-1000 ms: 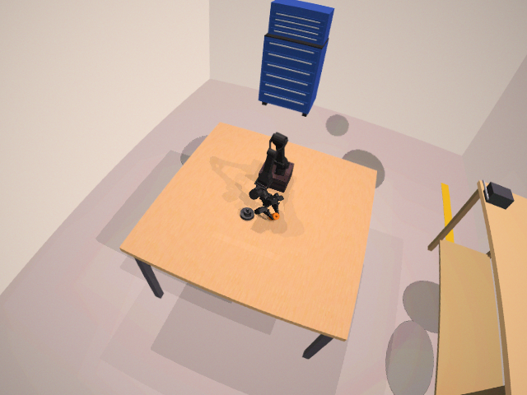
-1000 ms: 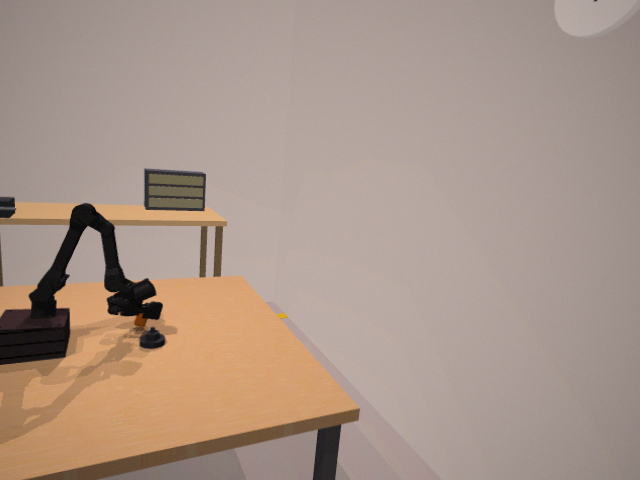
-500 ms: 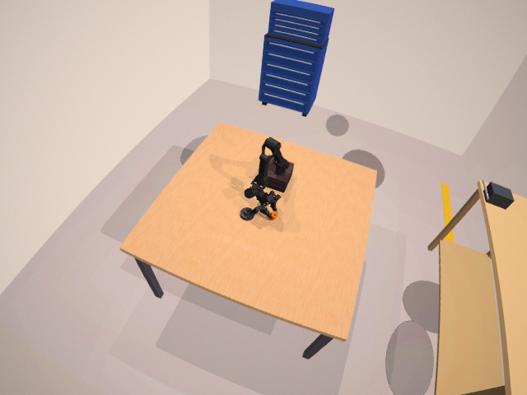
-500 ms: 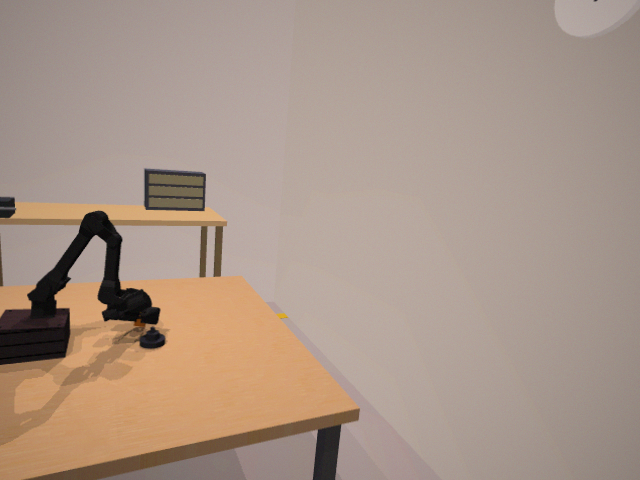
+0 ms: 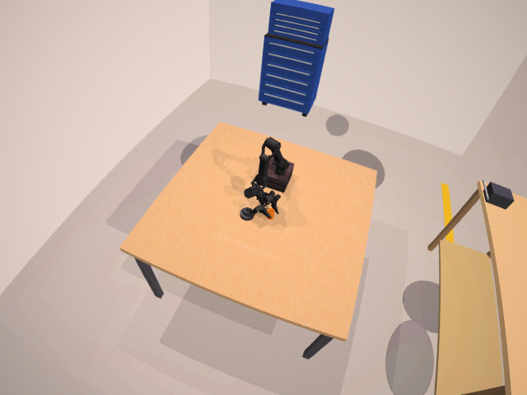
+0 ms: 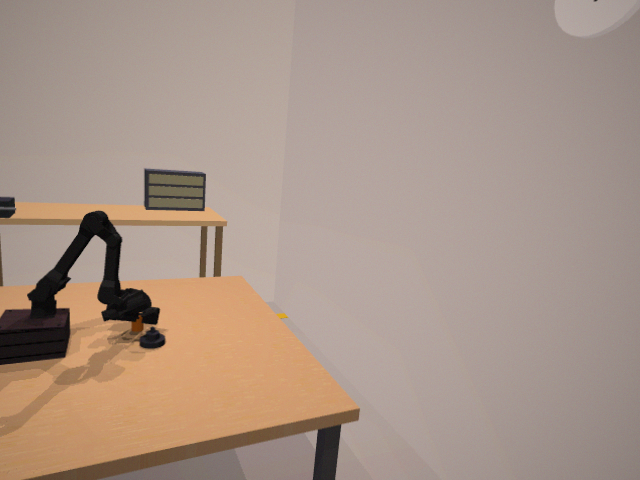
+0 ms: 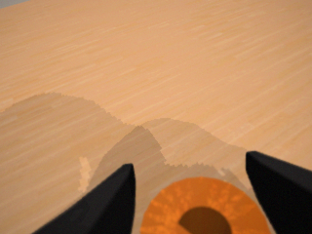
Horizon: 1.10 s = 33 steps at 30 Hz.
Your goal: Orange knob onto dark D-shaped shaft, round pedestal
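Note:
The orange knob (image 5: pixel 270 213) (image 6: pixel 136 324) (image 7: pixel 202 191) stands upright, apparently on the table, beside the pedestal. Its D-shaped hole faces up in the wrist view, partly cut off by the frame's bottom edge. My gripper (image 5: pixel 274 214) (image 6: pixel 130 316) (image 7: pixel 189 166) is open around the knob's top, one finger on each side, with gaps showing in the wrist view. The dark round pedestal (image 5: pixel 246 214) (image 6: pixel 152 341) stands on the table close to one finger. Its short shaft (image 6: pixel 153 330) is bare. The shaft's flat side cannot be made out.
The wooden table (image 5: pixel 297 271) (image 6: pixel 217 372) bears the arm's dark base (image 5: pixel 278 180) (image 6: pixel 36 335), behind the knob and pedestal in the top view. A blue tool cabinet (image 5: pixel 293 63) stands beyond the table. A second bench (image 6: pixel 103 212) with a drawer box (image 6: pixel 175 190) is farther off.

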{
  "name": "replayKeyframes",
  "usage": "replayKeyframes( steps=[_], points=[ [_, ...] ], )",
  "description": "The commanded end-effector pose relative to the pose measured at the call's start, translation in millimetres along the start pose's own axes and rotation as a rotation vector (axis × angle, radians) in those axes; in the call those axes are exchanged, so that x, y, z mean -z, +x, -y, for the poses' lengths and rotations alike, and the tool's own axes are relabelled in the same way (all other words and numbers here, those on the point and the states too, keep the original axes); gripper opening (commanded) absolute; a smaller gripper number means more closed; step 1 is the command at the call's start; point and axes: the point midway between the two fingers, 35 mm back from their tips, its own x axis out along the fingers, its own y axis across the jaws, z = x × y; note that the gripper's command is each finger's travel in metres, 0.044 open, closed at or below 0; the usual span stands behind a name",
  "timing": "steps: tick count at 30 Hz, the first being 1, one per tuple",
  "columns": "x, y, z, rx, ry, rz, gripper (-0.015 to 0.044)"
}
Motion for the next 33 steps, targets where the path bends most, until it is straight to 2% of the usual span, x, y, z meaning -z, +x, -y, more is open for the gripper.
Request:
replayKeyframes(
  steps=[1,16,23,33],
  points=[
    [-0.2,0.1,-0.1,-0.001,0.003,0.003,0.026],
    [-0.2,0.1,-0.1,-0.001,0.003,0.003,0.026],
    [-0.2,0.1,-0.1,-0.001,0.003,0.003,0.044],
    [-5.3,-2.0,1.1,-0.001,0.002,0.003,0.044]
  ],
)
